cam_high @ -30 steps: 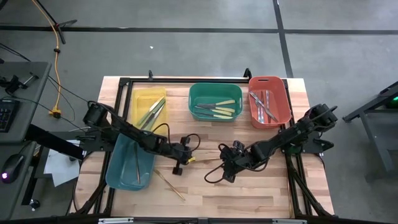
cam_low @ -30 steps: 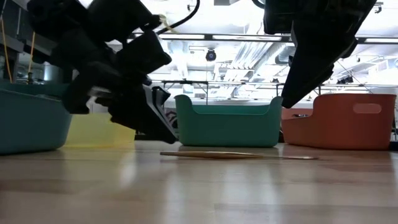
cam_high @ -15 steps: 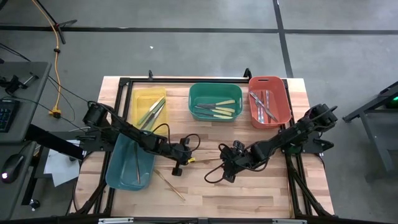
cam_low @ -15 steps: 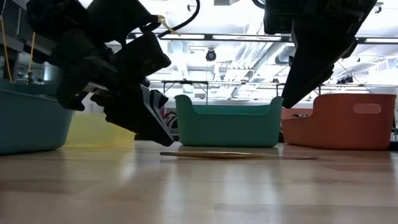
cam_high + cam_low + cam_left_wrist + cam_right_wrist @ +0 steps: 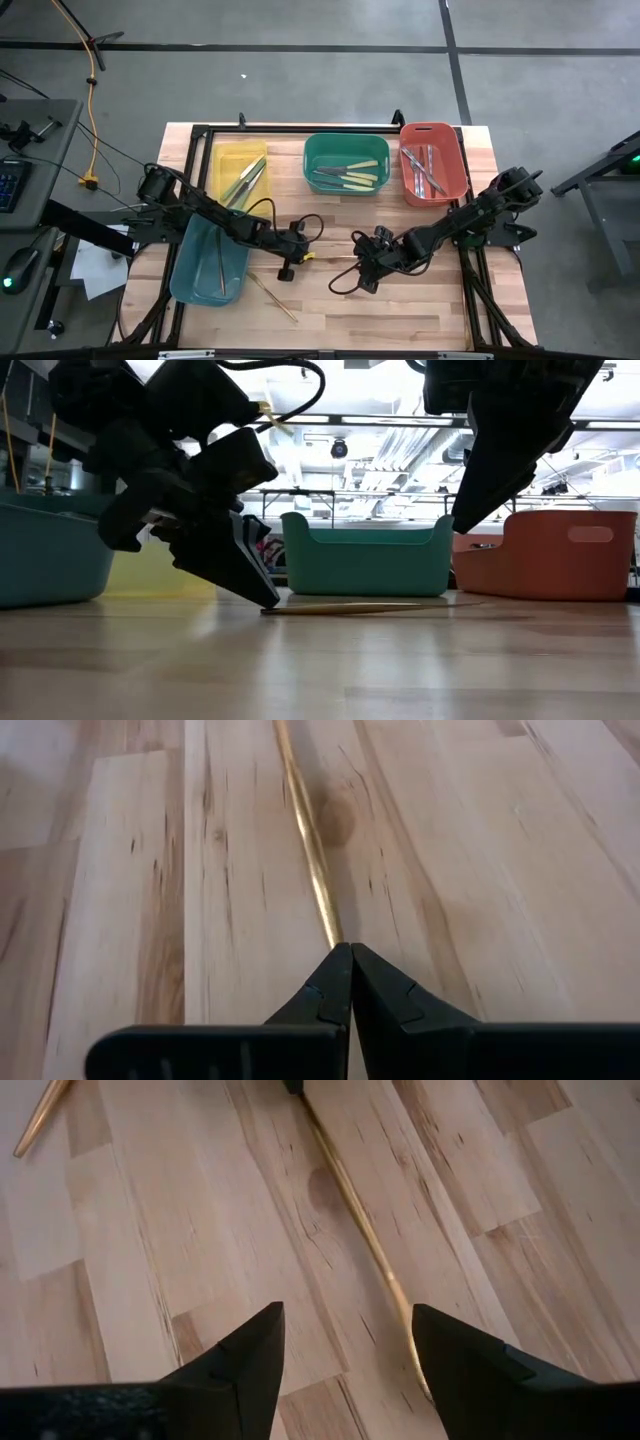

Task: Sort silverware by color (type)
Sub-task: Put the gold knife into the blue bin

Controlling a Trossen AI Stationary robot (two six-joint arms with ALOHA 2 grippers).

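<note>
Presently: left gripper (image 5: 342,982), fingers pinched on gold utensil (image 5: 308,840) flat on worktop (image 5: 500,870) for lifting; right gripper (image 5: 347,1342), fingers spread wide, empty, nearby.

Grey concrete floor (image 5: 300,80) with dark seams, side desk (image 5: 30,170), possibly ceiling strip lights (image 5: 370,420)

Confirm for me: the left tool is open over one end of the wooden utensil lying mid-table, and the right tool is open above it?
Not quite. The left tool is shut, its tips pinched at the end of the wooden utensil, as the left wrist view shows. The right tool is indeed open above it.
</note>
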